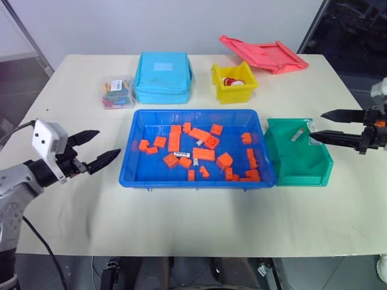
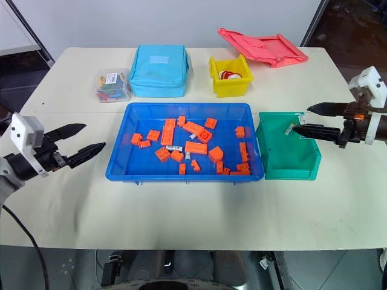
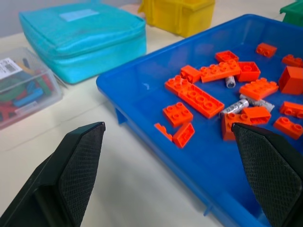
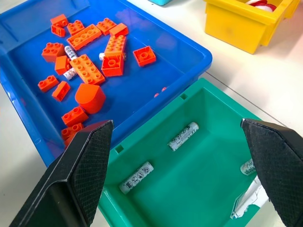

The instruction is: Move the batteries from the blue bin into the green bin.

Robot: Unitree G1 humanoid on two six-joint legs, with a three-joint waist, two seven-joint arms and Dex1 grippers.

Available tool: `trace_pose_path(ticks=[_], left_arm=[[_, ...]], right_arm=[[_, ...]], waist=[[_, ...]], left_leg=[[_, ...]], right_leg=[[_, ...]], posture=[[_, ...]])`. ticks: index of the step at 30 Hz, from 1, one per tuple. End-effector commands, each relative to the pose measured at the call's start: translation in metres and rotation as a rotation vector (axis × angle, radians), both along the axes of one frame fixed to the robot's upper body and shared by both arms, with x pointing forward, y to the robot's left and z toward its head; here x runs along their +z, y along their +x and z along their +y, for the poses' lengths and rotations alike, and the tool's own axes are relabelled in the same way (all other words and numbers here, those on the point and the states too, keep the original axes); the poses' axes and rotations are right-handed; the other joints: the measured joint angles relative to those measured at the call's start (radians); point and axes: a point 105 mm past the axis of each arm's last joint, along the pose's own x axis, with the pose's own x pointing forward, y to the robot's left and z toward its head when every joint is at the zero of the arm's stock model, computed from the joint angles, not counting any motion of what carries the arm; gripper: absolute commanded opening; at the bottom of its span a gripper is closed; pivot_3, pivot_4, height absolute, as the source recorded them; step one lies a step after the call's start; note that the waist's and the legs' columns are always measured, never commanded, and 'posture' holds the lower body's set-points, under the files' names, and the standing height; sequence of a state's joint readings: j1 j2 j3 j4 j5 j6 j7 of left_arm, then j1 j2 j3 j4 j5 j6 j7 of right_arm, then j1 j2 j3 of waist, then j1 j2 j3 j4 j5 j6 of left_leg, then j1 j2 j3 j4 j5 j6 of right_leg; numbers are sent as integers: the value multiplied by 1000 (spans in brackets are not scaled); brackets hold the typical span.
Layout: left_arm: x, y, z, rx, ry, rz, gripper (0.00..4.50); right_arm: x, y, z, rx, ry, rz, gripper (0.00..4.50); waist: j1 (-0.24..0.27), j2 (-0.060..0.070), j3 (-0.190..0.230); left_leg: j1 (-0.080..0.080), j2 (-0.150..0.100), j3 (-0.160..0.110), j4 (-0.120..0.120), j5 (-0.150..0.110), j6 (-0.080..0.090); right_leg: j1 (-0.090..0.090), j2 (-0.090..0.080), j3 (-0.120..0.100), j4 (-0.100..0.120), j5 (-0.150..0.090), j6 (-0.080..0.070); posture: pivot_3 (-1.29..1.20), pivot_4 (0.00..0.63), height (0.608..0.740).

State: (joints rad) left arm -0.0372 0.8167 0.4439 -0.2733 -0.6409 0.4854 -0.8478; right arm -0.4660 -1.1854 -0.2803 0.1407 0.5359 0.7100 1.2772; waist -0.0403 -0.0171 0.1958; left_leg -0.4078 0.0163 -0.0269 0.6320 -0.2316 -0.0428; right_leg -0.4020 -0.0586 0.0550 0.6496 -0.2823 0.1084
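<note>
The blue bin (image 1: 151, 130) sits mid-table, holding many orange blocks and a few batteries (image 1: 183, 154) among them. In the left wrist view the batteries (image 3: 235, 106) lie between blocks. Touching the blue bin's right side is the green bin (image 1: 284, 145), with three batteries (image 4: 183, 136) on its floor. My right gripper (image 1: 317, 125) hovers open and empty over the green bin's right edge. My left gripper (image 1: 107, 143) hangs open and empty over the table, just left of the blue bin.
Along the back stand a clear box of coloured pieces (image 1: 118, 92), a light-blue zip case (image 1: 163, 77), a small yellow bin (image 1: 234, 84) and a pink lid (image 1: 263, 54). Bare tabletop runs along the front.
</note>
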Motion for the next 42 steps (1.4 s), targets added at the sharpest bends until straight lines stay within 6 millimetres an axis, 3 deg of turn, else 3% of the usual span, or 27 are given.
trace_pose_path(ticks=[1,15,18,21,28,33,36,42], left_arm=[[6,0,-3,-12,8,-31,4500],[10,0,-9,-18,5,-44,4500],[11,1,-9,-17,4,-46,4500],[14,2,-11,-31,5,-51,4500],[23,8,-22,-73,40,-83,4500],[24,6,-27,-97,51,-90,4500],[23,0,-33,-130,54,-79,4500],[27,-5,-40,-127,34,-108,4500]], right_arm=[[12,-1,5,24,-3,-56,4420],[12,5,13,50,-5,-72,4420],[19,8,23,80,12,-100,4420],[28,13,58,188,35,-139,4420],[26,34,142,355,-22,-263,4420],[13,48,180,362,9,-283,4420],[-15,56,210,376,15,-247,4420],[-53,64,246,394,20,-180,4420]], waist=[[0,0,0],[-1,0,0],[-2,0,0],[-7,0,0],[-2,0,0],[2,-1,0],[0,-2,-1],[-3,-2,-1]], left_leg=[[0,0,0,0,0,0],[0,0,0,0,0,0],[0,0,0,0,0,0],[0,0,0,0,0,0],[-1,1,-1,0,0,0],[-2,0,-2,0,0,0],[-3,0,-1,0,0,0],[-2,0,-2,0,0,0]], right_leg=[[0,0,0,0,0,0],[0,0,0,0,0,0],[0,0,0,0,0,0],[0,0,0,1,0,0],[-2,1,0,3,0,0],[-3,1,0,3,0,0],[-3,-1,0,3,0,0],[-4,0,0,5,0,0]], posture=[[0,150,740],[0,150,740],[0,150,740],[0,150,740],[0,150,740],[0,150,740],[0,150,740],[0,150,740]])
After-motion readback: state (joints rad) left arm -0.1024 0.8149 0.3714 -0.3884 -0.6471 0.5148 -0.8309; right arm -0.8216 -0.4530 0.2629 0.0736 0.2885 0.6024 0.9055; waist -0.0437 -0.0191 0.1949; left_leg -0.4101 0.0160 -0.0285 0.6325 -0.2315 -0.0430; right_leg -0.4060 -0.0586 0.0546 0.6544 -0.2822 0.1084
